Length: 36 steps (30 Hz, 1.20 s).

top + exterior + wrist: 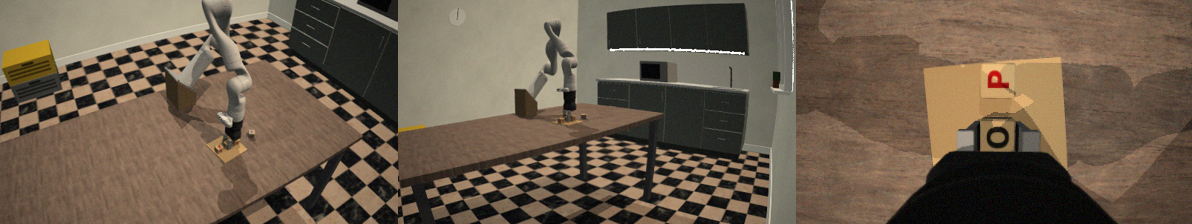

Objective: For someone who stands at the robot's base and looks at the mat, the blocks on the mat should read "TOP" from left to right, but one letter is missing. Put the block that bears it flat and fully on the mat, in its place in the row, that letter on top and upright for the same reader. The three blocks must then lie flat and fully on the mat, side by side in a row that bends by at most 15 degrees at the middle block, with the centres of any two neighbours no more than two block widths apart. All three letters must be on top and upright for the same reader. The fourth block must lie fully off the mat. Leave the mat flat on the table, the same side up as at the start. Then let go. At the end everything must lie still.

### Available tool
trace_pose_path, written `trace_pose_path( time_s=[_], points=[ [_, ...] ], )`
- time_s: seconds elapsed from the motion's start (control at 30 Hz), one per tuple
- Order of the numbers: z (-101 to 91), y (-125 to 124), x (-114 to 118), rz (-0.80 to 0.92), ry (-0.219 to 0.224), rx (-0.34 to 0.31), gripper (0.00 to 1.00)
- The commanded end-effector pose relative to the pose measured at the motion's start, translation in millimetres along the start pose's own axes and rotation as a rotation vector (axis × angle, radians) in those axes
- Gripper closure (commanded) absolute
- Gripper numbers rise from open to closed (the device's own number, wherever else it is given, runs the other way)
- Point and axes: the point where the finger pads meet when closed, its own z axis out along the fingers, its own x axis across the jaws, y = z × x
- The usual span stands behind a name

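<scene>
Placement step, by my read: tool (997, 138) is part-closed on the O block (997, 137), one grey finger (966, 139) on each side, black letter up, over the tan mat (951, 110) on the table (871, 60). To do it well: lower straight, seat the block flat in line with the P block (997, 80), near it, then release without twisting. Readable marks: red "P", black "O". T block not visible from wrist. Fourth block (252, 133) sits off the mat; its mark is too small to read.

A wooden table (111, 156) carries a tan mat (237, 152) and some blocks.
</scene>
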Motion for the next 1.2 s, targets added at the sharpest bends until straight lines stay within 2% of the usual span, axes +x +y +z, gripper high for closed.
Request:
trace_pose_path(
  time_s=[0.0, 1.17],
  points=[
    [-0.7, -0.4, -0.5, 0.000, -0.002, 0.001, 0.43],
    [3.6, -0.4, -0.6, 0.000, -0.002, 0.001, 0.43]
  ],
)
